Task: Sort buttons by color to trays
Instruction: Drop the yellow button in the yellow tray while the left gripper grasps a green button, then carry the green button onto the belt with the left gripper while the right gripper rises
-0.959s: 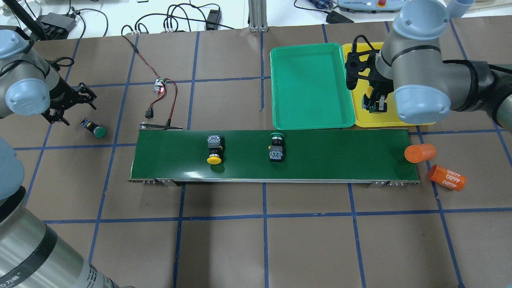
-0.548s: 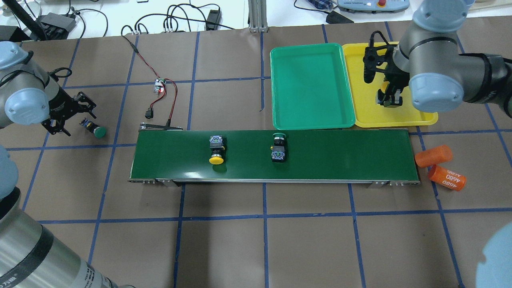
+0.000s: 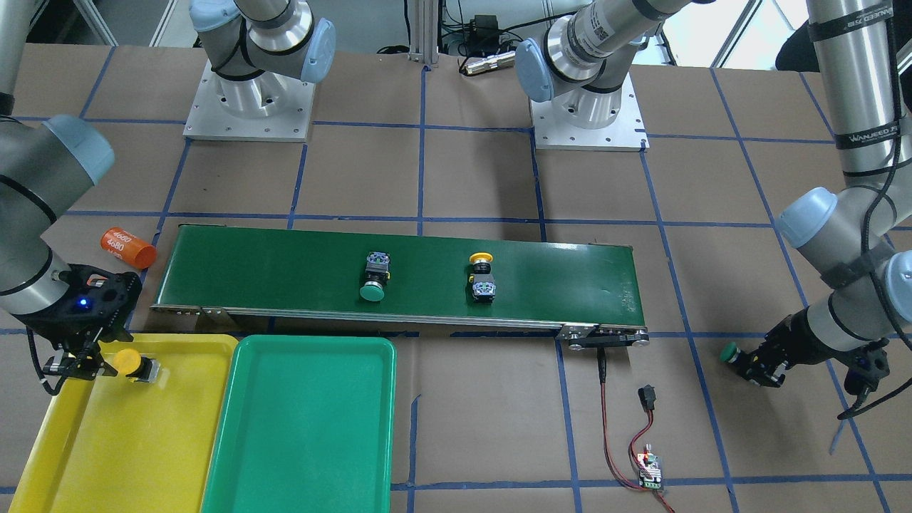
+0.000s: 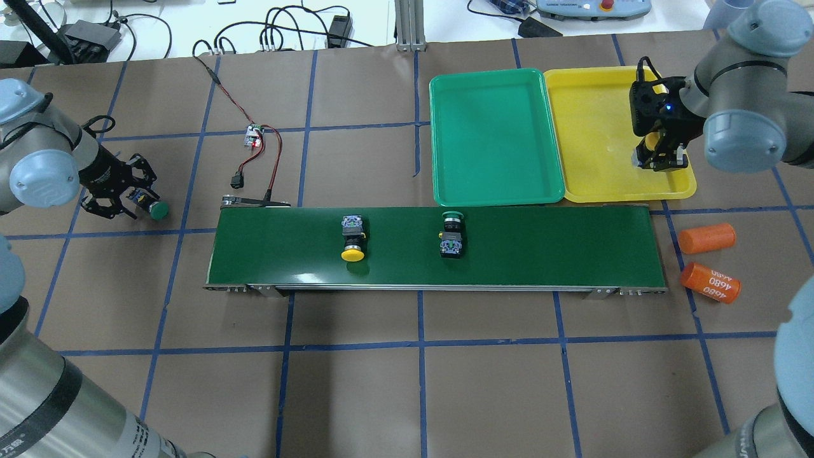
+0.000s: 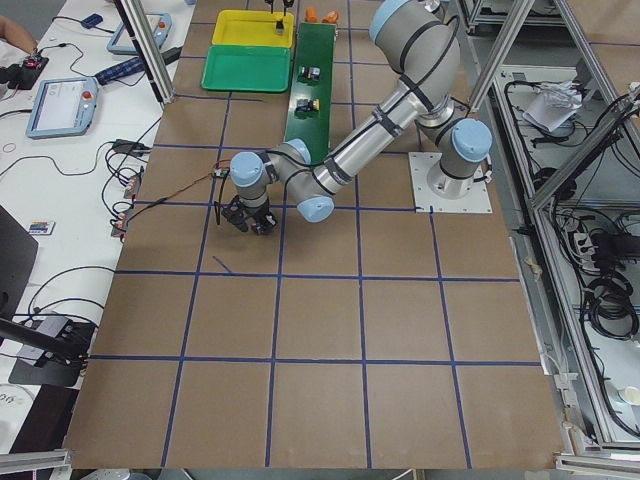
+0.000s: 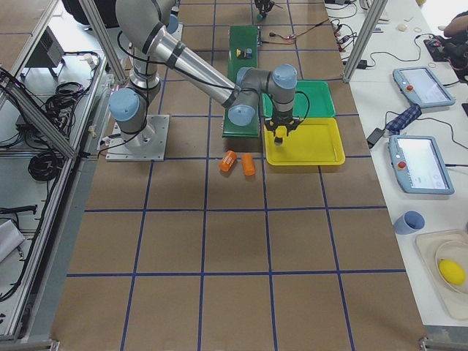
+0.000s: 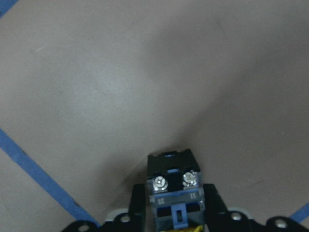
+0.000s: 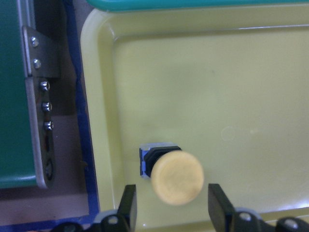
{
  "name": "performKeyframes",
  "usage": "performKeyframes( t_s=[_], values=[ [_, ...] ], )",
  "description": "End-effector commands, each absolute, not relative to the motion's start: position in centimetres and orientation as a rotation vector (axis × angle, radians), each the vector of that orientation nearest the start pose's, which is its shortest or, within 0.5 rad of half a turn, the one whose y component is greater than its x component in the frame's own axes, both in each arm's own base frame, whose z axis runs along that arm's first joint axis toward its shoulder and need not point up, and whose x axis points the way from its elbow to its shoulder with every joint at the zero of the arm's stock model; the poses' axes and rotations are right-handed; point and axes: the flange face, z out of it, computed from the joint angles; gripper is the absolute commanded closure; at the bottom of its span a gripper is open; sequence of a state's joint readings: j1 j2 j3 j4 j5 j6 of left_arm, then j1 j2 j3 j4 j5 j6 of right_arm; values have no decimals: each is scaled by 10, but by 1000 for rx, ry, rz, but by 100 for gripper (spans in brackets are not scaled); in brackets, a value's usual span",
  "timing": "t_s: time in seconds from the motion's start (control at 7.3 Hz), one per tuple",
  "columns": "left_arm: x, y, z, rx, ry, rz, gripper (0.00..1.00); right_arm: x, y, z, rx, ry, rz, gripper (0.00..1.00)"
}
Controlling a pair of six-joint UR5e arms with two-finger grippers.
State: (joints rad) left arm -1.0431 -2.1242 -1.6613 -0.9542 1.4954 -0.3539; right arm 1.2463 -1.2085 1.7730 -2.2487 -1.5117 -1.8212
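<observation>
Two arms reach low. Left of the conveyor belt (image 4: 432, 245), my left gripper (image 4: 121, 194) straddles a green button (image 4: 151, 207), grip unclear. Beyond the belt's right end, my right gripper (image 4: 661, 162) hangs spread over a yellow button (image 3: 135, 363) in the yellow tray (image 4: 591, 127).

Yellow tray (image 8: 270, 87): smooth plastic, soft sheen.
Green tray (image 4: 495, 137): glossy plastic.
Yellow button cap (image 8: 177, 178): matt plastic.
Conveyor belt (image 4: 540, 245): dark green, smooth, faint gloss; metal end brackets with screws.
Table cover (image 4: 420, 394): matt brown paper, blue tape lines.
</observation>
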Motion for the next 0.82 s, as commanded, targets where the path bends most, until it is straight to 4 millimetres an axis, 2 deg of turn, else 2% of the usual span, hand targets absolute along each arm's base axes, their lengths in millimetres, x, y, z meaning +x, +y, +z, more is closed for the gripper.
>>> performKeyframes(
  t_s=[0.0,0.14,0.27,0.41,0.55,0.68],
  values=[
    [187,-616,225,-1328,2918,-41,100,-56,-606,263,-2182,2352,-170,31],
    [169,-604,249,-1240,2959,-14,100,-56,-605,269,-2177,2367,-181,31],
    [126,-600,278,-1107,3012,27,100,-54,-602,273,-2154,2383,-171,31],
    [90,-591,302,-822,3104,20,100,-44,-595,294,-2056,2478,-192,31],
    [52,-590,307,-575,3160,18,100,-30,-589,307,-1985,2517,-188,31],
    [1,-578,304,-436,3168,59,100,-20,-588,310,-1886,2585,-194,31]
  ],
)
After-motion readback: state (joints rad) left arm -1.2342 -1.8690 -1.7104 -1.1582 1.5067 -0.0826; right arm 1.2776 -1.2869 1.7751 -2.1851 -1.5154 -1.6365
